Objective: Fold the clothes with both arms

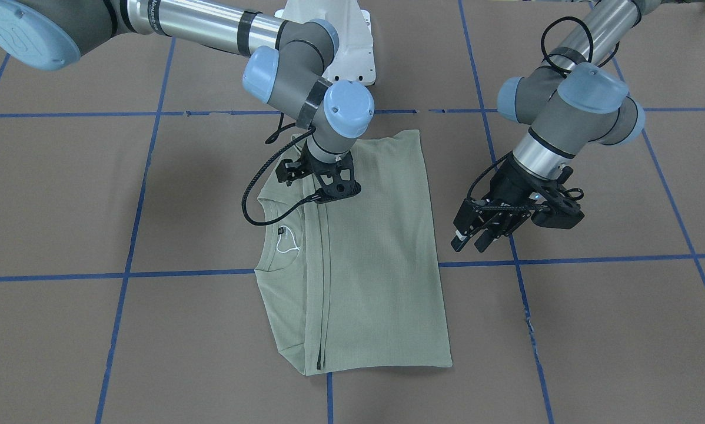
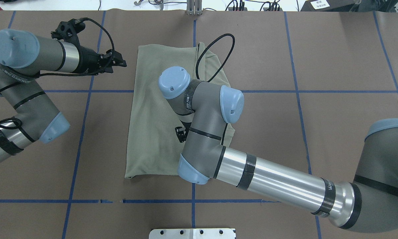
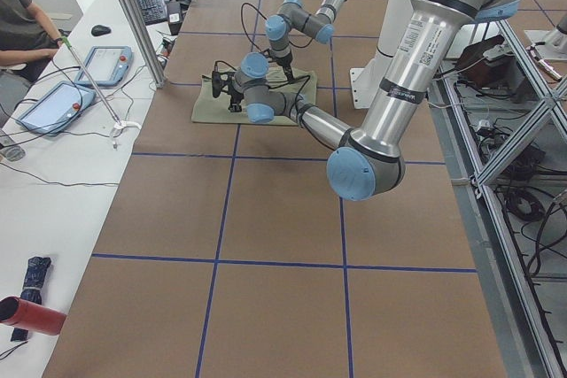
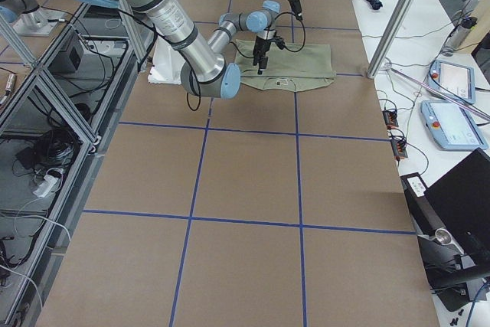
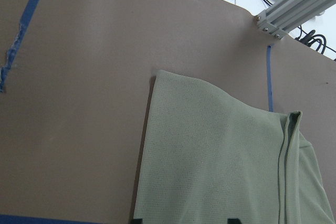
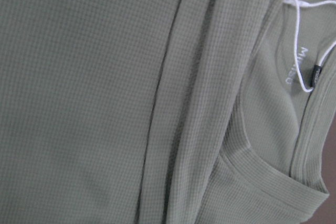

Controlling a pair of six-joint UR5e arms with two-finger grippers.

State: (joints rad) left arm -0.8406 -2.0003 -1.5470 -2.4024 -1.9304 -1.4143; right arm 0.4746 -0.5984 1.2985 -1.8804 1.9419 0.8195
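Front-facing view: the shirt [image 1: 376,253] lies flat mid-bench, already folded crosswise, neckline at 9 o'clock. The right gripper [image 1: 336,193] is low over its 11 o'clock part; its jaws stand open. The left gripper [image 1: 470,242] hangs beside the cloth at 3 o'clock.

Overhead: the brown bench [image 2: 335,132] is gridded with blue tape [image 2: 318,91].

Left side view: a person [image 3: 19,22] sits at a white desk [image 3: 53,210].

Left wrist view: jaws part open, empty.

We are looking at a sage-green shirt [image 1: 376,253] in a fine waffle knit, carrying a black label [image 1: 281,230] and white string [image 1: 286,245], on a brown table [image 1: 64,194] gridded with blue tape [image 1: 182,274].
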